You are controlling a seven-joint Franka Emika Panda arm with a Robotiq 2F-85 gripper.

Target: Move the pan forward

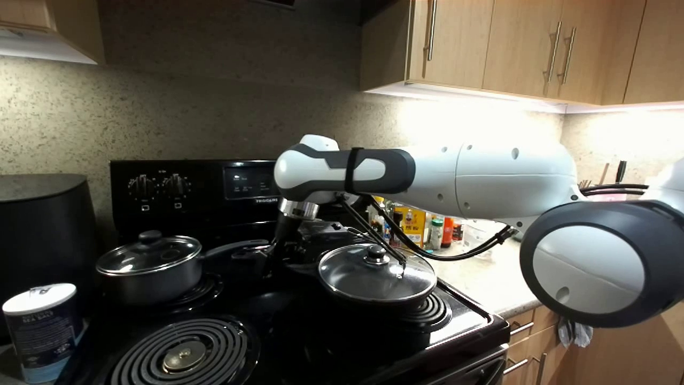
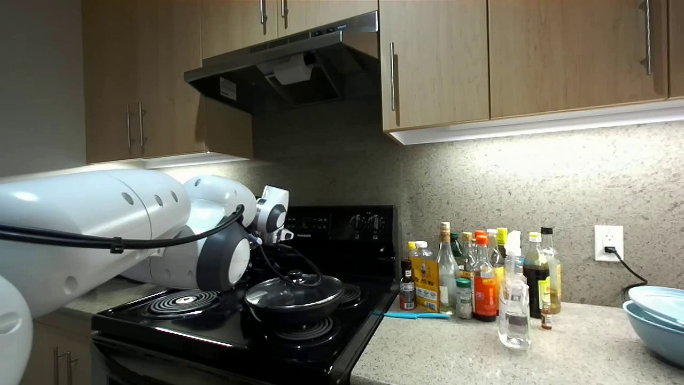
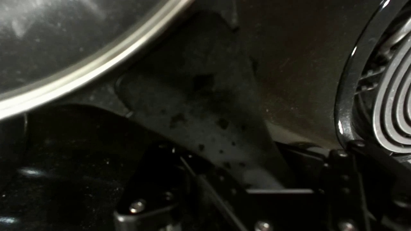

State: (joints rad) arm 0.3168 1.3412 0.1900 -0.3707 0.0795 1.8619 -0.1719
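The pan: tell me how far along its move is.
Done: the claw is at the handle of the pan, and shut. In hand: probably the shift itself; whether the claw grips the handle or only presses it is hidden. Left, likely: settling the pan, since burner coil shows past its edge in both exterior views, then backing the claw away. The wanted end spot can't be told.

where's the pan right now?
In an exterior view, the lidded pan is on the stove, just right of the picture's centre, partly covering a coil burner, with the lidded pot off to the left.
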